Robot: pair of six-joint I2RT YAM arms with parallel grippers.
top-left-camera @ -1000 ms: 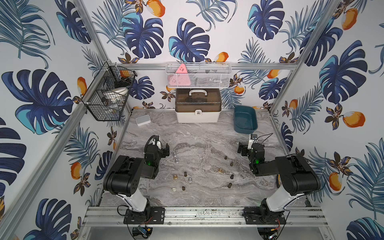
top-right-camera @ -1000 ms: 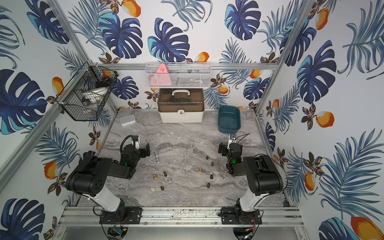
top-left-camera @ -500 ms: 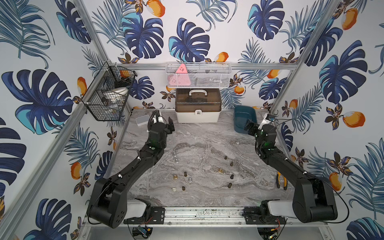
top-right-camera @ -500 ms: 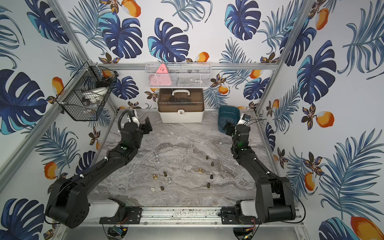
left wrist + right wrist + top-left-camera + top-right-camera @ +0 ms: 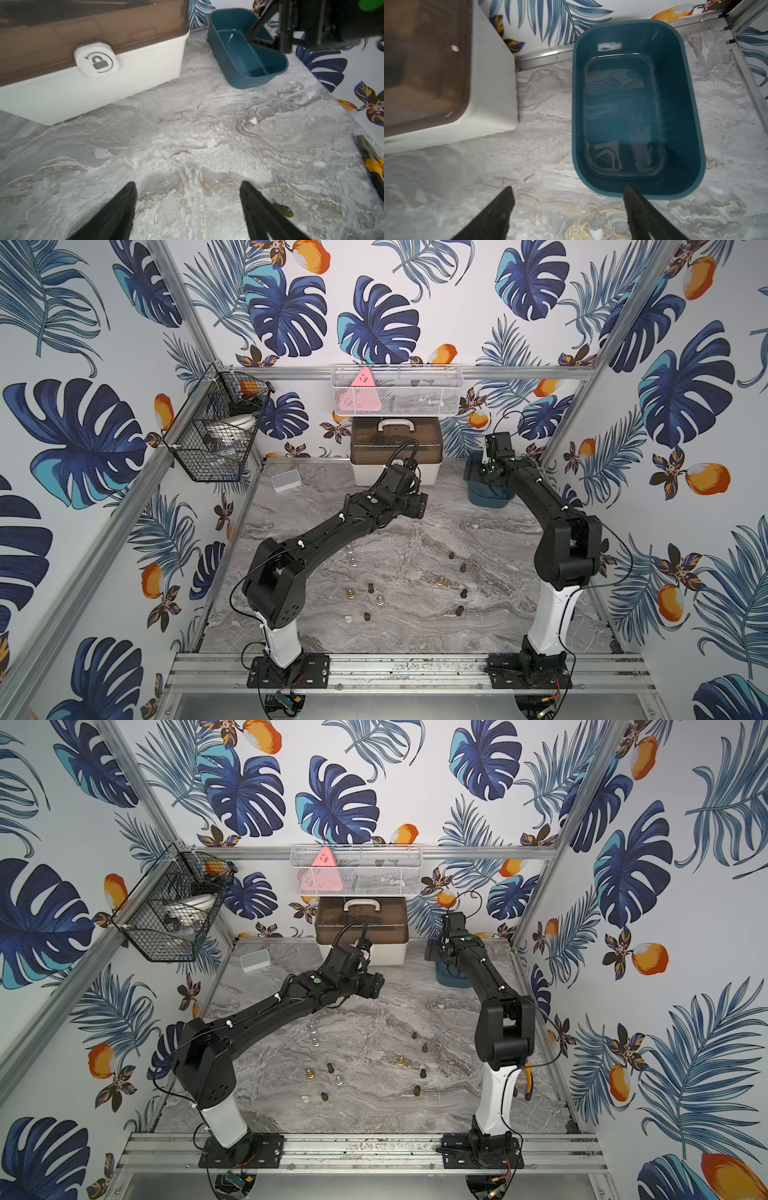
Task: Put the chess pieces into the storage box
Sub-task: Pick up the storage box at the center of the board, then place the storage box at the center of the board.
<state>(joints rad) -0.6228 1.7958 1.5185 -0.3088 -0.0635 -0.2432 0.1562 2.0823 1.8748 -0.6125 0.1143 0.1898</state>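
Several chess pieces stand scattered on the marble table in both top views, among them a silver one [image 5: 352, 562], a gold one [image 5: 439, 581] and a dark one [image 5: 417, 1090]. One dark piece [image 5: 283, 209] lies beside a left finger. The teal storage box [image 5: 484, 493] [image 5: 639, 110] sits at the back right with nothing in it. My left gripper [image 5: 419, 506] [image 5: 187, 185] hovers open and empty over bare marble in front of the white case. My right gripper [image 5: 487, 472] [image 5: 568, 190] hangs open and empty just before the box's near rim.
A white case with a brown lid [image 5: 395, 456] stands at the back centre, close to the storage box. A small white-grey box [image 5: 286, 480] lies back left. Yellow-handled pliers [image 5: 528, 1081] lie by the right wall. A wire basket [image 5: 216, 439] hangs on the left wall.
Both arms have unfolded from low near the front and reached to the back. The left gripper swung right, in front of the white case; the right one came over the storage box.
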